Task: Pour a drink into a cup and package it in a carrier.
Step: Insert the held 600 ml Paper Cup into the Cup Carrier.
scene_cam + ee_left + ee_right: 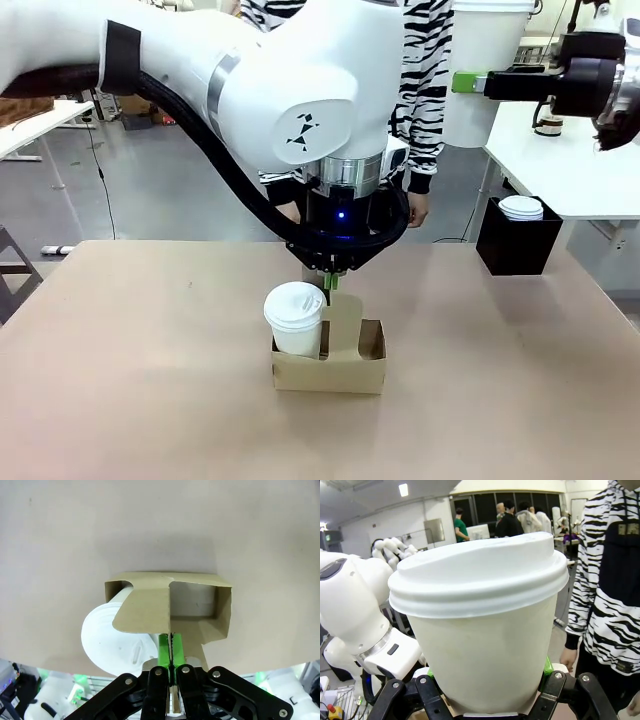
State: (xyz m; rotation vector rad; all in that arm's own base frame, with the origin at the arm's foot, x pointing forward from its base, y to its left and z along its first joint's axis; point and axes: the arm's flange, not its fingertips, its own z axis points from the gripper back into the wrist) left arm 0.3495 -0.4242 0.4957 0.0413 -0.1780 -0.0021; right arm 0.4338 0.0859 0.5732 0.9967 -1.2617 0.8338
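The cup (295, 318), white and capped with a lid, stands in the carrier (330, 372), in the slot on the robot's left. The slot on the other side of the handle tab (343, 315) stands open. The left gripper (331, 283) hangs straight above the carrier, its green pads clenched flat on the tab's top edge, just beside the cup's lid.

Bare table (120, 380) lies all around the carrier. A black holder (515, 248) with a white lid (521, 207) on top stands well apart from it, at the table's far right edge.

The left wrist view looks down the tab and shows the cardboard pinched between the pads, and the cup lying against the tab's side. The right wrist view shows the right gripper (488, 670), raised well clear of the carrier, grasping a second white cup (480, 630) by its lower wall, with a person's striped sleeve (585, 595) near it.
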